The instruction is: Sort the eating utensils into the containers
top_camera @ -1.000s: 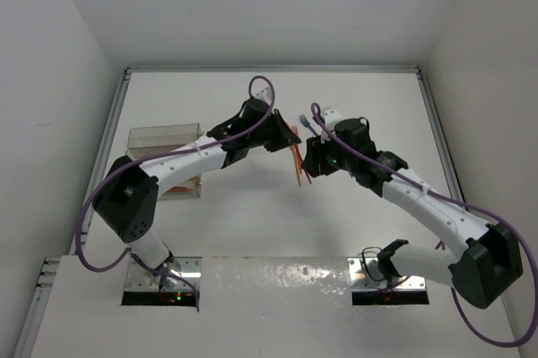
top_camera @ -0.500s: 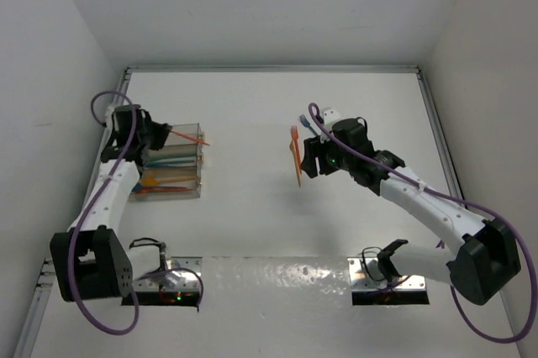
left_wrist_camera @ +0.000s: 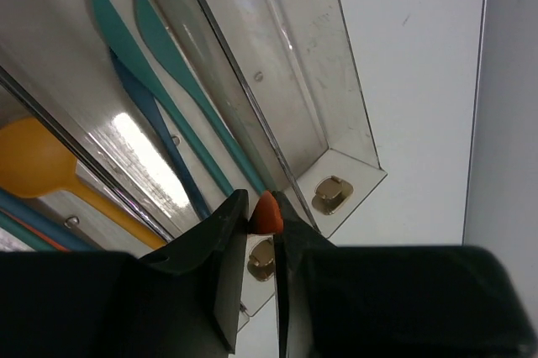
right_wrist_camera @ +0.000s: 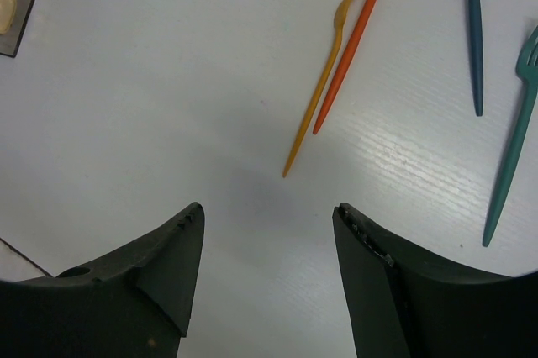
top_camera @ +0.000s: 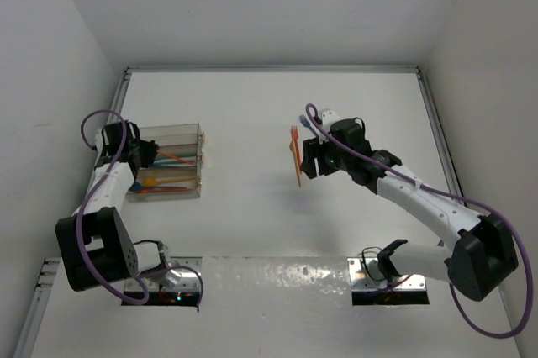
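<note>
Left end effector [left_wrist_camera: 261, 236] sat at the containers [top_camera: 165, 131], which stood near the left edge of the bench [top_camera: 252, 223]. Its fingers were clamped on the tip of an orange utensil [left_wrist_camera: 267, 215]. In the top view that utensil ran from the fingers across the top of the bins; couldn't tell which compartment it was over. Couldn't tell fork, spoon or knife either.

The left wrist view showed two teal knives [left_wrist_camera: 171, 54] and a blue knife [left_wrist_camera: 151, 118] lying lengthwise in one compartment. A yellow spoon [left_wrist_camera: 34, 156] was in the next compartment.

Right end effector [right_wrist_camera: 269, 211] was spread wide with nothing between the fingers, hanging over bare bench right of centre.

Loose utensils lay just ahead of it:
- An orange fork [right_wrist_camera: 355, 43] and a yellow-orange utensil [right_wrist_camera: 313, 97] crossed near their heads, with the handles close together. The head type of the yellow one was unclear.
- A dark blue utensil [right_wrist_camera: 474, 30] lay apart from that pair, with its head out of frame.
- A teal fork [right_wrist_camera: 511, 139] lay beside the blue one, not touching it.
</note>
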